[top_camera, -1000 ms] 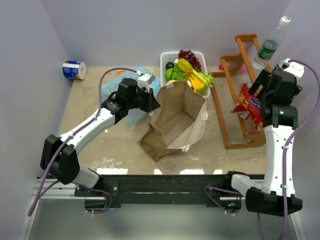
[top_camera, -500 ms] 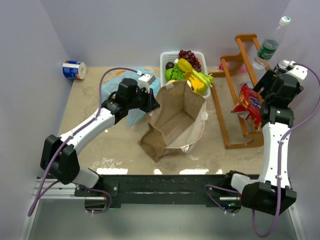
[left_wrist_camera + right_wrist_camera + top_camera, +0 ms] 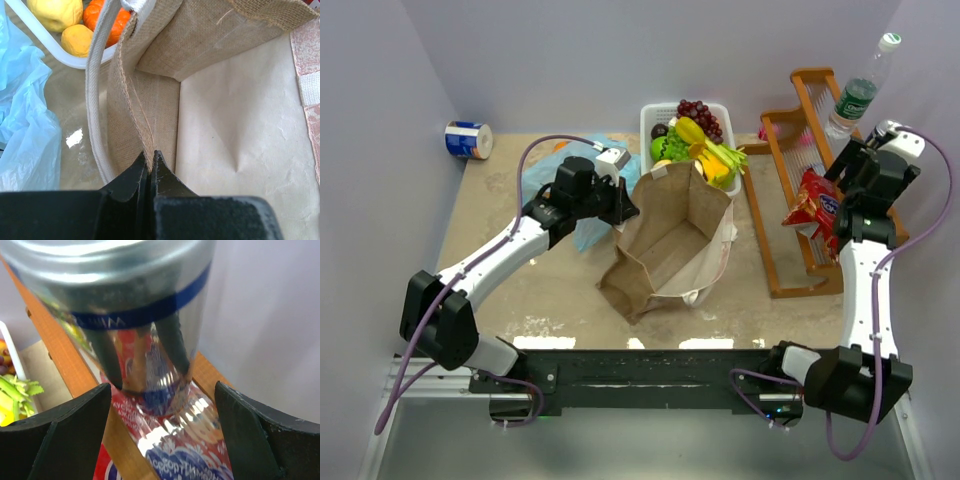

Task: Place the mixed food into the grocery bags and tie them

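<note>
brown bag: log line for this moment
left gripper jaws shut on brown bag rim | right gripper jaws open by bottle | food in basket

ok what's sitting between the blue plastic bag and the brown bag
The left gripper, shut on the brown bag's rim, with the blue plastic bag at its other side. The top external view shows it.
</note>
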Robot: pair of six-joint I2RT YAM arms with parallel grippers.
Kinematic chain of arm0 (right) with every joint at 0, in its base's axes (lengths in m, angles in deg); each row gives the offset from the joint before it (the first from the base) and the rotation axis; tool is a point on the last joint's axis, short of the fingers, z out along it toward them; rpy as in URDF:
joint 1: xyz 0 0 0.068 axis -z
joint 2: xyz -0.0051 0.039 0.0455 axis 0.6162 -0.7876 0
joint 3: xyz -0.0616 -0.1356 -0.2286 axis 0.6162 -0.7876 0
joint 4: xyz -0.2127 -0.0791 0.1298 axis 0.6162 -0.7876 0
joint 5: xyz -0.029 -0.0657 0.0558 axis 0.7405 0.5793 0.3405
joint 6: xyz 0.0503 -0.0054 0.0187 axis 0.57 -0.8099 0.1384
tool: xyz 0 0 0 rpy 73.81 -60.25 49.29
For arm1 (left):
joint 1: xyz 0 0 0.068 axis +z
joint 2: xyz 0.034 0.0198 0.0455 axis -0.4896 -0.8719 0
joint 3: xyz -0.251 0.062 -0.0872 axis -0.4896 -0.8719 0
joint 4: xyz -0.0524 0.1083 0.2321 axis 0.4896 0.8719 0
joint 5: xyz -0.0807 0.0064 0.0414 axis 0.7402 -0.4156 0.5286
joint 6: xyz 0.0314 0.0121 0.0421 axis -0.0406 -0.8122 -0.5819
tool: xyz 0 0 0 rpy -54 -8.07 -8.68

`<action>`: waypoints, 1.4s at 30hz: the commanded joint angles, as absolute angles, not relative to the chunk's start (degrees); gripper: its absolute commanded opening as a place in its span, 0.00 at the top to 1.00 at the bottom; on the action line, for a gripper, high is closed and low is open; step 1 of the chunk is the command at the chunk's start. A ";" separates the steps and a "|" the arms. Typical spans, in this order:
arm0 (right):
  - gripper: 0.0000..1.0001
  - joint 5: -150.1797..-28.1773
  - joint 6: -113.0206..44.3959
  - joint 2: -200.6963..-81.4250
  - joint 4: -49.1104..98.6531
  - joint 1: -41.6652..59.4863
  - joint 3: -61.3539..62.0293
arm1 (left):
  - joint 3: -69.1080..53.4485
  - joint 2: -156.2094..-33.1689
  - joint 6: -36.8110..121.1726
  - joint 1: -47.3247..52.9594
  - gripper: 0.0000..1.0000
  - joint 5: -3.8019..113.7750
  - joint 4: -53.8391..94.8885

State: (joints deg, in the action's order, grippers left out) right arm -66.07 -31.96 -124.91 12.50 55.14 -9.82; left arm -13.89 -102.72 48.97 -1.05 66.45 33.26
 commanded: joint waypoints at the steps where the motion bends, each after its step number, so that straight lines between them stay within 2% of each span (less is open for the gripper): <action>1: 0.13 -66.24 -33.30 -127.04 18.59 55.62 -10.17 | -13.29 -100.67 46.60 -0.83 1.00 64.22 32.73; 8: 0.18 -66.60 -35.06 -128.71 23.43 55.79 -11.84 | -13.11 -100.76 45.72 -0.83 1.00 62.99 33.09; 11: 0.22 -66.42 -36.03 -128.97 24.66 55.79 -12.63 | -13.11 -100.85 45.54 -0.83 1.00 62.63 33.18; 14: 0.34 -65.98 -36.55 -128.36 25.10 55.79 -13.50 | -13.11 -101.02 45.45 -0.83 1.00 62.63 33.18; 17: 0.54 -66.77 -37.08 -128.36 25.03 55.70 -11.86 | -13.03 -101.11 45.28 -0.92 1.00 62.55 33.35; 18: 0.65 -67.21 -37.35 -128.53 23.45 55.70 -11.06 | -13.03 -101.20 45.19 -0.74 1.00 62.55 33.44; 23: 0.78 -67.82 -38.05 -126.78 21.24 55.70 -7.98 | -12.94 -101.20 45.02 -0.74 1.00 62.63 33.44; 24: 0.89 -68.35 -37.70 -125.73 20.63 55.70 -7.28 | -12.94 -101.28 45.02 -0.83 1.00 62.63 33.70; 26: 1.00 -70.54 -37.44 -124.59 17.83 55.62 -4.21 | -12.76 -101.28 45.02 -0.83 1.00 62.46 33.88; 33: 1.00 -74.33 -36.73 -120.19 14.56 48.16 0.55 | -13.20 -101.55 44.40 -0.83 1.00 63.07 33.00; 42: 1.00 -74.77 -34.45 -122.73 14.21 21.10 -0.94 | -13.20 -101.81 42.73 -0.83 1.00 62.55 33.44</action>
